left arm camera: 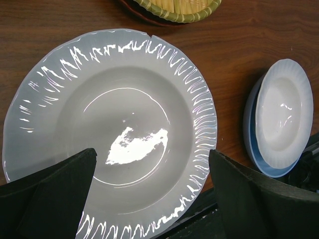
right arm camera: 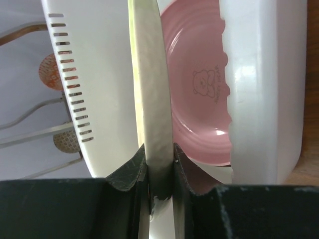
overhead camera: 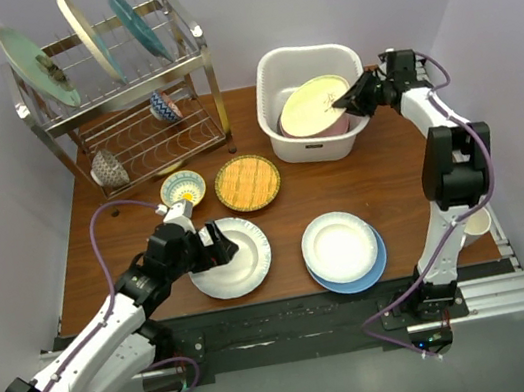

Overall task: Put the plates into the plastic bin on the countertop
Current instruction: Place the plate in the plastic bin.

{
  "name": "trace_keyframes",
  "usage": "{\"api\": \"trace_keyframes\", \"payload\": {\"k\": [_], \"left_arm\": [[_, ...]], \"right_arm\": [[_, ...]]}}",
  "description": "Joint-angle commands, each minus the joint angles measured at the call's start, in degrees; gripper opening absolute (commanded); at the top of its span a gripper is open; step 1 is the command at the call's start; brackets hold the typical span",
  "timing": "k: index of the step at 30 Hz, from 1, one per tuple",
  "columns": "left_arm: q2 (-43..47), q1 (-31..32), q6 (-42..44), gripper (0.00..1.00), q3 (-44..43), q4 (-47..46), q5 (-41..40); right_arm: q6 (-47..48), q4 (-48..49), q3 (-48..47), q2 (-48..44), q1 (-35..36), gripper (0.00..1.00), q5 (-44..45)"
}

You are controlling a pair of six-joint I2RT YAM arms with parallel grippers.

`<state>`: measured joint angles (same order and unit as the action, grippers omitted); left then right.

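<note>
My right gripper (overhead camera: 363, 95) is shut on the rim of a cream plate (overhead camera: 312, 106) and holds it tilted inside the white plastic bin (overhead camera: 279, 63). The right wrist view shows the fingers (right arm camera: 130, 172) pinching the cream plate's edge (right arm camera: 152, 89), with a pink plate (right arm camera: 199, 94) behind it and the bin wall (right arm camera: 264, 89) beyond. My left gripper (overhead camera: 215, 245) is open over a white ribbed plate (overhead camera: 243, 260), which fills the left wrist view (left arm camera: 114, 134); the jaws stand wide apart at its near rim. A white plate (overhead camera: 339, 243) lies on a blue plate (overhead camera: 369, 274). A yellow woven plate (overhead camera: 246, 180) lies mid-table.
A steel wire dish rack (overhead camera: 198, 60) stands back left, holding a lime green plate (overhead camera: 36, 65), a cream plate (overhead camera: 89, 33) and a teal plate (overhead camera: 138, 20), with bowls on its lower tier. A small yellow-and-blue bowl (overhead camera: 182, 187) sits near it. A cream cup (overhead camera: 477, 221) is at the right edge.
</note>
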<state>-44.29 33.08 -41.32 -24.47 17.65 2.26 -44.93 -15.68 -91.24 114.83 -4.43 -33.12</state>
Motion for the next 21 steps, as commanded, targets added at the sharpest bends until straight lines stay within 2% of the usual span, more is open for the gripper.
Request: {"api": "trace_keyframes", "payload": {"k": [1, 10, 21], "left_arm": [[-0.09, 0.05, 0.45, 1.0, 0.04, -1.48, -0.33], [-0.79, 0.05, 0.72, 1.0, -0.05, -1.91, 0.02], [-1.15, 0.05, 0.89, 1.0, -0.32, -2.01, 0.37]], "right_arm": [[2.91, -0.39, -7.63, 0.31, 2.05, 0.0, -0.54], [6.52, -6.55, -13.7, 3.73, 3.81, 0.02, -0.19], [12.22, -15.69, -19.58, 6.2, 3.99, 0.14, 3.06]]}}
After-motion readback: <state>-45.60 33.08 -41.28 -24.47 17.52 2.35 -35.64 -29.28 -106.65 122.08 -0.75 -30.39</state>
